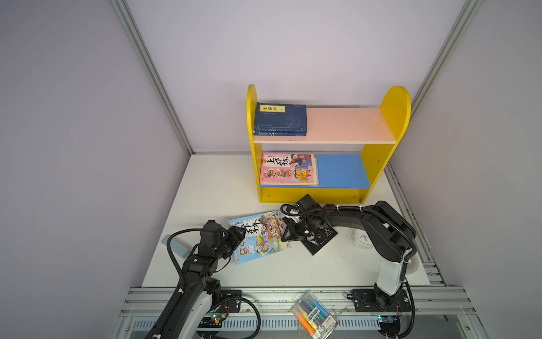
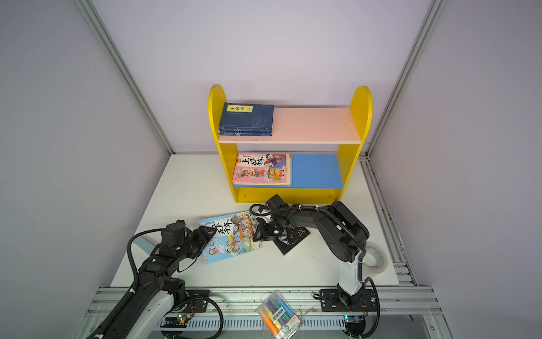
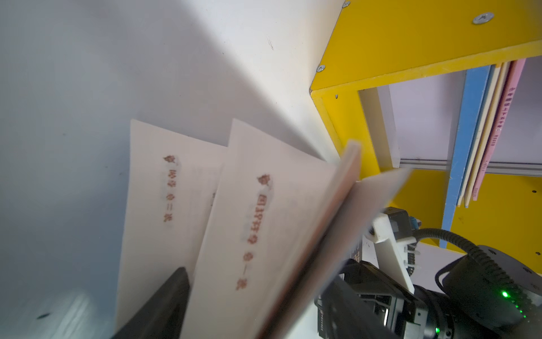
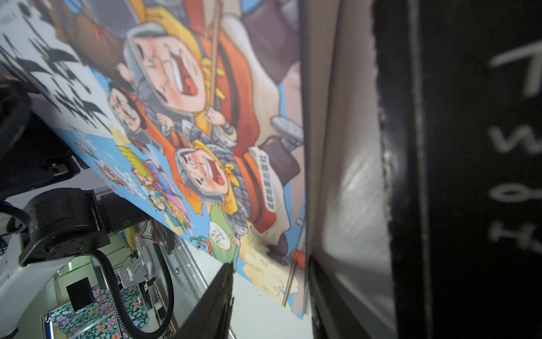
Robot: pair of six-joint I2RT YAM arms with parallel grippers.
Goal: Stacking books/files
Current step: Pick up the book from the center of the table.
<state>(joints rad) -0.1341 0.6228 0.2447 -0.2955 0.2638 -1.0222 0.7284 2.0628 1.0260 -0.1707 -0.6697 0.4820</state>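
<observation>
A blue cartoon book lies tilted at mid-table. My left gripper is at its left edge, fingers apart, with the fanned cream pages and the cover between them. At the book's right edge is my right gripper, open around the cover's corner, with a gap beside one finger. A black book lies under the right wrist. Navy books are stacked on the top shelf. A pink cartoon book tops a pile on the lower shelf.
The yellow shelf unit stands at the table's back. A white clock and a tape roll sit near the right arm. A pale blue flat item lies at the left. A marker pack rests on the front rail.
</observation>
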